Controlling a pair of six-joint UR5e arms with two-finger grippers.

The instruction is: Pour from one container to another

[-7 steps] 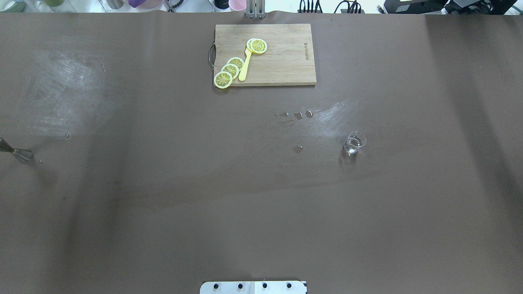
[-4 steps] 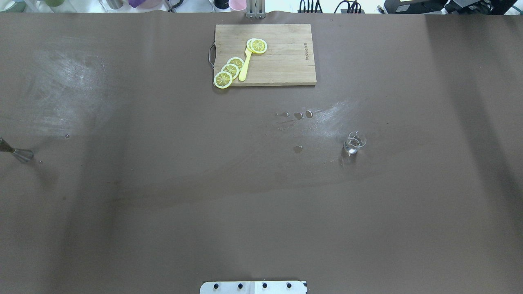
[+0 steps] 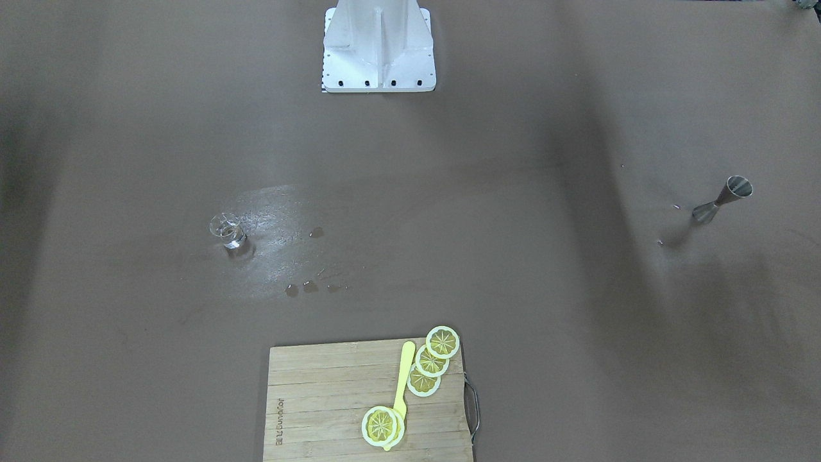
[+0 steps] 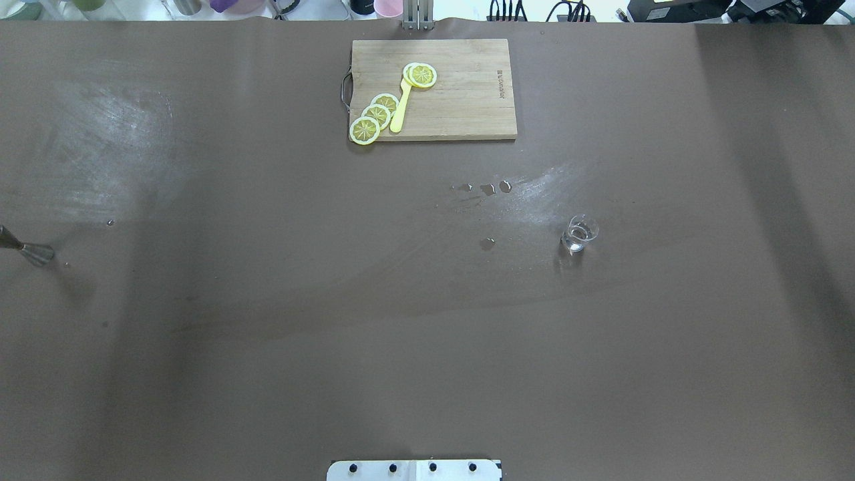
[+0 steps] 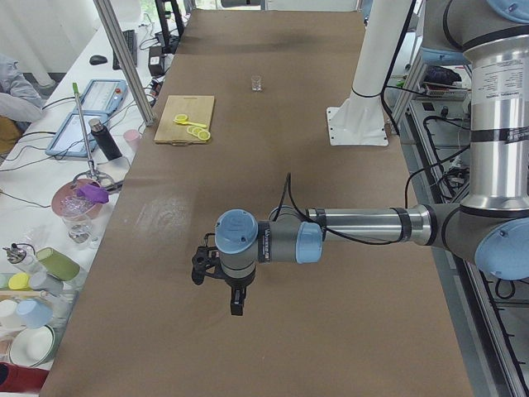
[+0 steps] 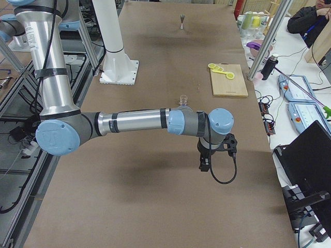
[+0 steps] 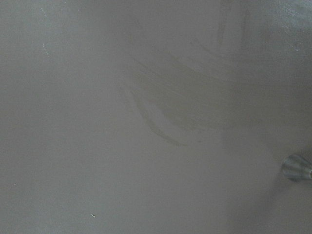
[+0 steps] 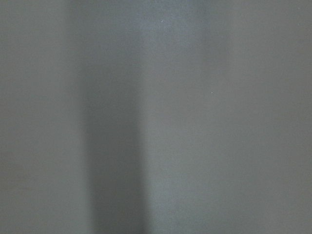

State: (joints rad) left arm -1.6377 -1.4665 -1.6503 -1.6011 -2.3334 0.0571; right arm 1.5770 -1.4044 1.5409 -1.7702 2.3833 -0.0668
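A small clear glass beaker holding a little liquid stands right of the table's middle; it also shows in the front view and the side views. A steel jigger stands upright at the table's far left edge, seen too in the front view and as a rim at the left wrist view's edge. My left gripper hangs above bare table near the jigger's end. My right gripper hangs above the table on the beaker's side. I cannot tell whether either is open or shut.
A wooden cutting board with lemon slices and a yellow knife lies at the far middle. Small wet drops dot the brown table cover left of the beaker. The robot's base plate sits at the near edge.
The jigger's base looks the same as earlier. Shadows on the table have shifted slightly. The beaker has not moved.
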